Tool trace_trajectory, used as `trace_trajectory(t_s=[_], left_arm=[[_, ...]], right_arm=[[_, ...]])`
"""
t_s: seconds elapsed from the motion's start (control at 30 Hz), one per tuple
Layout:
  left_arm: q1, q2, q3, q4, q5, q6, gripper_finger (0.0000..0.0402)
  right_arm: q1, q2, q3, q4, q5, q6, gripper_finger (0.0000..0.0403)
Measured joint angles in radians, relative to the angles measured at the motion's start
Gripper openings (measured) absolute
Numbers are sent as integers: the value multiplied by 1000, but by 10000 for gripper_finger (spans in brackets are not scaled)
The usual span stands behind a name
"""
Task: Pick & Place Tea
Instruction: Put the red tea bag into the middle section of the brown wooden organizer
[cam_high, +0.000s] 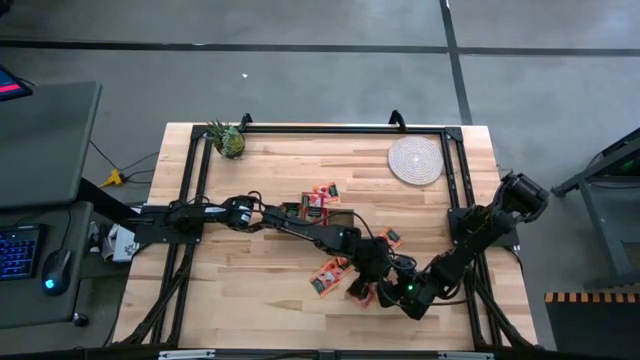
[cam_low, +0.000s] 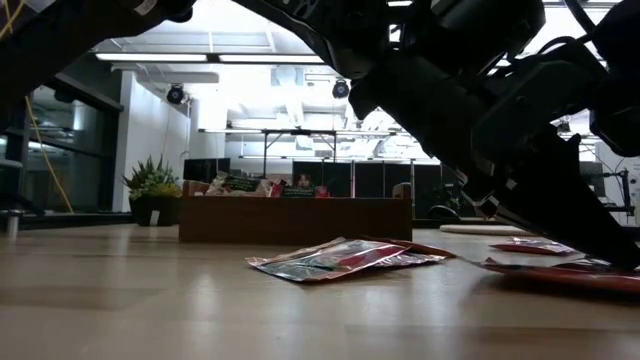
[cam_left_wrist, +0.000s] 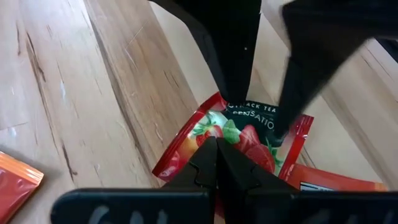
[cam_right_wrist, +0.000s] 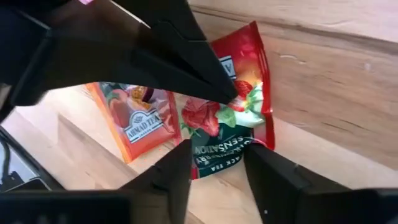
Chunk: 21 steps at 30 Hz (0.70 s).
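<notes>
Planks of pale wood make up the desk (cam_high: 260, 260). Nearest its front edge, the right pincer (cam_right_wrist: 217, 163), fingers parted, straddles a strawberry tea sachet (cam_right_wrist: 233, 115) reading "BLACK TEA SENSATION"; the left pincer (cam_left_wrist: 216, 163), closed, meets it there. Beside lies another sachet (cam_right_wrist: 140, 118), marked "AHMAD TEA". Farther back stands the wooden box (cam_low: 295, 218).

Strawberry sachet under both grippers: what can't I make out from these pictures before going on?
- Strawberry sachet: whether either gripper grips it; dark fingers cover its edges in both wrist views.
- High view: the sachets near the right gripper are too small, partly under the arms.
- Low view: the arms block the right side.
- Wooden box: its compartments are hidden by its front wall in the low view, by the left arm from above.
</notes>
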Motion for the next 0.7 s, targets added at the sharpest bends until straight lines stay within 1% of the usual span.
trace_trajectory(t_s=[0.1,0.23,0.27,0.57,0.7], left_arm=[[0,0,0,0,0,-1,0],[0,0,0,2,-1,0,0],[0,0,0,2,-1,0,0],[7,0,-1,11,-16,-4,0],[17,-14,-2,27,7,-24,0]], right_arm=[[0,0,0,-22,-8,0,97],[-1,0,-1,-42,-17,-1,21],[-1,1,-2,-46,-18,0,12],[12,1,0,-51,-37,10,2],[17,-9,9,-65,-47,8,1]])
